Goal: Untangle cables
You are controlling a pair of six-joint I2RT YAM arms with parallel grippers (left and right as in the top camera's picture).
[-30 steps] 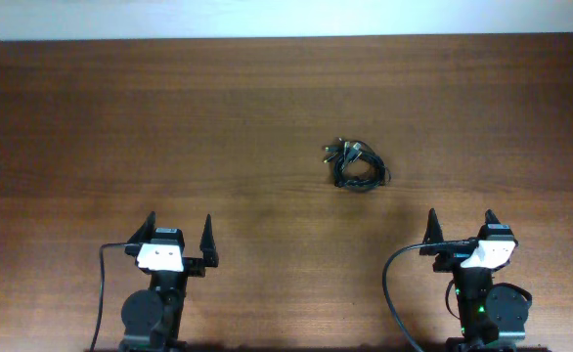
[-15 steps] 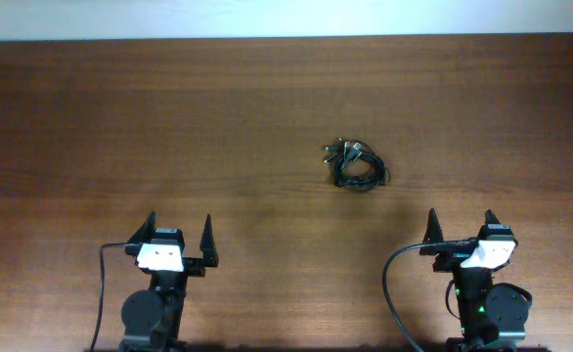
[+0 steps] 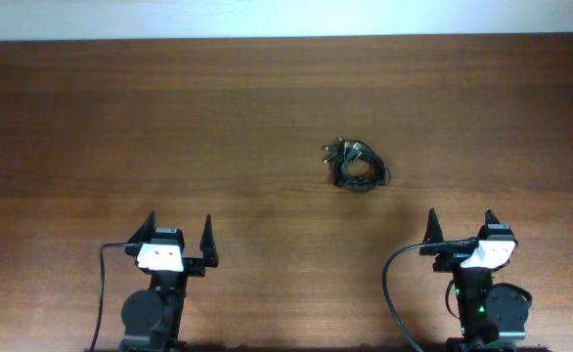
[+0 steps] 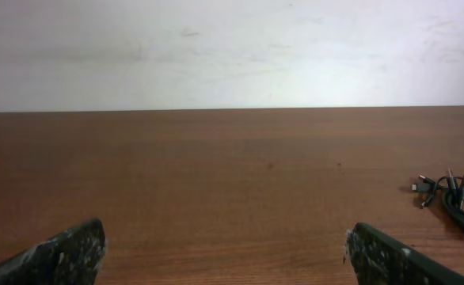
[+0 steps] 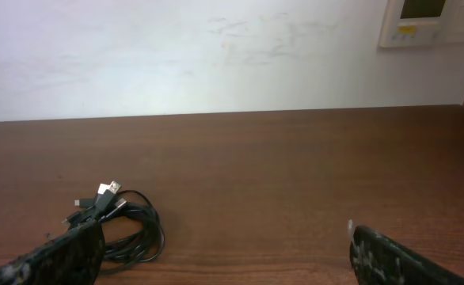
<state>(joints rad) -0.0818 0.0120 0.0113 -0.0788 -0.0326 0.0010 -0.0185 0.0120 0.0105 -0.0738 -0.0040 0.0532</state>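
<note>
Nearest the camera in the overhead view, the left gripper point(image 3: 180, 223) is parked at about 7 o'clock of the table point(image 3: 169, 117), and the right gripper point(image 3: 461, 217) at about 5 o'clock. Both are spread wide with nothing between the fingers, and both are pointed towards 12 o'clock. Only bare wood is seen between the finger tips in the left wrist view, and in the right one the cables lie further off, so nothing is grabbed or even touched.

Further out, the cables point(image 3: 357, 166) are found bunched up in one small knotted bundle, lying flat on the wood just to the 3 o'clock side of the table's middle. From the right gripper they're sat at roughly 10 o'clock, from the left gripper at roughly 2 o'clock, and they're kept well apart from both. The little silver plug ends are poked out on the bundle's 10 to 11 o'clock side, with the black loops piled behind them.

Past that, the table's far edge is met by a pale wall point(image 3: 267, 18), and a small white wall panel point(image 5: 422, 20) is mounted at the right wrist view's 1 o'clock corner.
</note>
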